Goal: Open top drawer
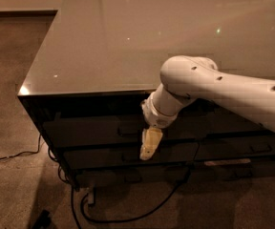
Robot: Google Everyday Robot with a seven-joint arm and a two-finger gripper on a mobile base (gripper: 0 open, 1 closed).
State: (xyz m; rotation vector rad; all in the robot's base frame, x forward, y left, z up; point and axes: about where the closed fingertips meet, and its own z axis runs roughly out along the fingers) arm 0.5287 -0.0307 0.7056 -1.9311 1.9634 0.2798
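The top drawer (87, 129) is the upper dark glossy front on the left side of the cabinet, under the shiny countertop (128, 42). Its small bar handle (128, 130) sits near the middle of the panel. The front looks flush with the cabinet face. My gripper (148, 147) hangs from the white arm (214, 87) and points downward. It is just right of the handle, in front of the seam between the top drawer and the one below.
A second dark drawer front (104, 157) lies under the top one, and more drawer fronts (252, 147) run to the right. Black cables (128, 216) loop on the carpet below the cabinet. Open carpet (8, 104) lies to the left.
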